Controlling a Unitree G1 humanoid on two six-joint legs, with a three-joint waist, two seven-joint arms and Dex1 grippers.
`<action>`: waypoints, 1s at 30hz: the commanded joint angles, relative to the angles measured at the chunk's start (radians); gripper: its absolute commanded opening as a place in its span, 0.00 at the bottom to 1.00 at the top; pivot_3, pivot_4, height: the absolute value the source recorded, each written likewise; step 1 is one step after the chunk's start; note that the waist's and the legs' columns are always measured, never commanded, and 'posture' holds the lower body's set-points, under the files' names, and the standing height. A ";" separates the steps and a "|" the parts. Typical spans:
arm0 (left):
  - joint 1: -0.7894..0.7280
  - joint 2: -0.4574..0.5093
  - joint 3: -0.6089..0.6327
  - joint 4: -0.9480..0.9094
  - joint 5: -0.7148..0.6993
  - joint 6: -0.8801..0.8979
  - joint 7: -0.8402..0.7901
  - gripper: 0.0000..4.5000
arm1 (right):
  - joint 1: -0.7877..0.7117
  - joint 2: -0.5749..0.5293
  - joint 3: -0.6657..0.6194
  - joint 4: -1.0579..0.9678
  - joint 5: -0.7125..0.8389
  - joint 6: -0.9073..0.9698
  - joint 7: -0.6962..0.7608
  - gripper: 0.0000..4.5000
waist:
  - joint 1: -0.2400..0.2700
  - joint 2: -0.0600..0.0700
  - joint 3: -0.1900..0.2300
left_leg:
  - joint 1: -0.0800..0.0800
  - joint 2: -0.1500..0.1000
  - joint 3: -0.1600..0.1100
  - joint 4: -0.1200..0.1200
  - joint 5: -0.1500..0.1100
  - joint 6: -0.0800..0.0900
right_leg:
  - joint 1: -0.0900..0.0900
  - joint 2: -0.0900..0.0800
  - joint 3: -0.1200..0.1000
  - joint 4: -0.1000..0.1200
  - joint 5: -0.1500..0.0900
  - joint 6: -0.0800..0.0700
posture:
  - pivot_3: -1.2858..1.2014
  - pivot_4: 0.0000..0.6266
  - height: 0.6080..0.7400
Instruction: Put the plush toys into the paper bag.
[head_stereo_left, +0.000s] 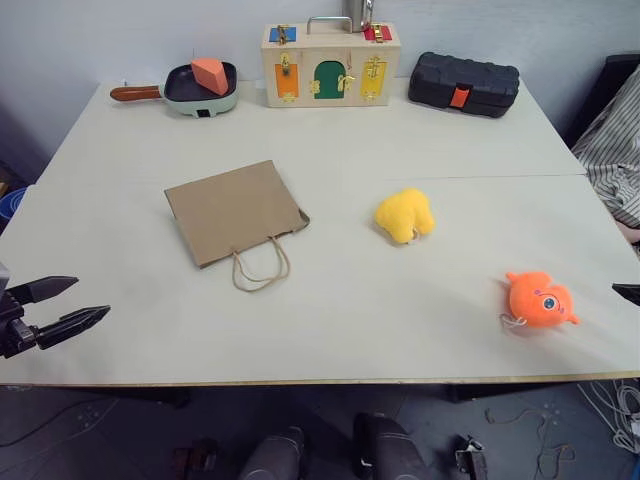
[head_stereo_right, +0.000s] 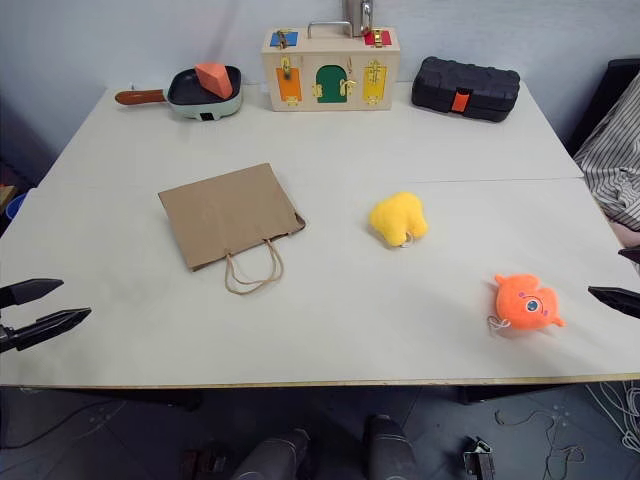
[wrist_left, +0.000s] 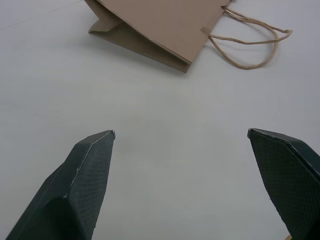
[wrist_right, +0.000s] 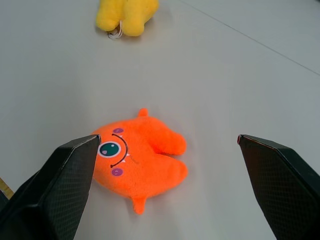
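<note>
Both toys are lying on the surface beside the flat paper bag (head_stereo_left: 236, 210): yellow toy (head_stereo_left: 404, 214) near, orange toy (wrist_right: 138, 159) farther. The right gripper (wrist_right: 165, 187) is hanging wide open to the right of the orange one; it should be closing centrally. The left gripper (wrist_left: 182, 182) is gaping empty.

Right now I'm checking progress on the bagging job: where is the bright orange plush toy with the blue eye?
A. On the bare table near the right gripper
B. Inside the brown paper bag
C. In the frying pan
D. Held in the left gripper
A: the bright orange plush toy lies on the table in front of the right gripper, whose jaws stand open and apart from it.
</note>
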 joint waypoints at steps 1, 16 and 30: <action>0.002 0.035 0.014 -0.002 0.017 -0.022 -0.011 0.99 | -0.016 -0.010 -0.021 0.011 0.004 -0.008 0.018 1.00 | -0.002 0.000 0.000 | 0.000 0.000 0.000 0.000 0.000 0.000 | 0.000 0.000 0.000 0.000 0.000 0.000 | 0.52 0.24 1.00; -0.174 0.073 -0.164 0.082 0.077 -0.089 -0.026 0.99 | 0.029 0.010 -0.100 -0.048 0.018 0.004 0.011 1.00 | 0.000 0.001 0.000 | 0.000 0.000 0.000 0.000 0.000 0.000 | 0.000 0.000 0.000 0.000 0.000 0.000 | 0.52 0.24 1.00; -0.754 -0.043 -0.765 0.092 0.284 -0.300 -0.186 0.99 | -0.003 0.202 0.043 -0.942 0.321 0.333 -0.318 1.00 | 0.003 0.000 0.000 | -0.002 -0.001 -0.001 0.004 0.000 0.000 | 0.000 0.000 -0.003 0.001 0.001 0.001 | 0.52 0.24 1.00</action>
